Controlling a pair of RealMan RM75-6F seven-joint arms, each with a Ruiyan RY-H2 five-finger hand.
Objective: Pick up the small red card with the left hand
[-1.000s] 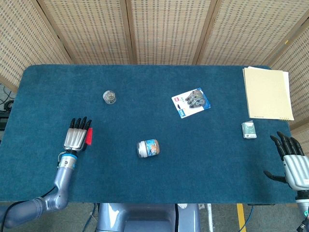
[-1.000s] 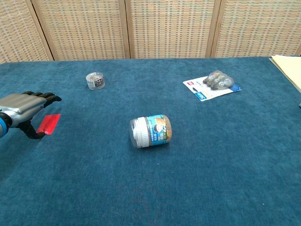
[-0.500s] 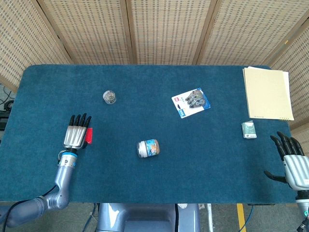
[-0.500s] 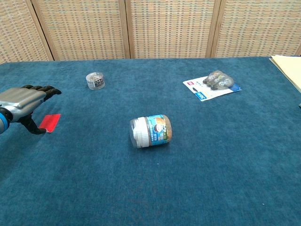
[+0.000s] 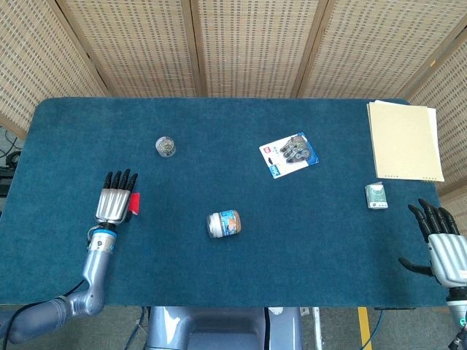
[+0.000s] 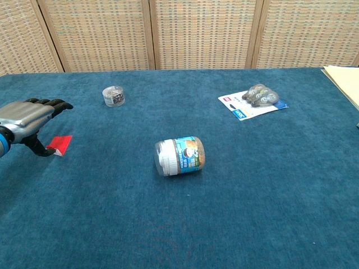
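My left hand (image 5: 114, 203) is flat over the blue table (image 5: 219, 270), fingers straight and a bit apart, and it holds nothing. The small red card (image 6: 60, 144) lies on the cloth just beside it, by my thumb, and my hand hides part of it from above. I cannot tell if my thumb touches the card. My right hand (image 5: 441, 244) is far away at the other edge, fingers spread, holding nothing too. The table is covered in blue carpet, and woven brown screens (image 5: 255, 44) stand behind it. A little jar (image 6: 179, 156) lies on its side near the middle. A small clear tub (image 6: 114, 96) stands farther back with dark bits inside; I cannot make out what they are. A packet with a picture (image 5: 289, 154) lies flat, a tan folder (image 5: 403, 140) sits at the far corner, and a tiny green thing (image 5: 376, 195) is near it.
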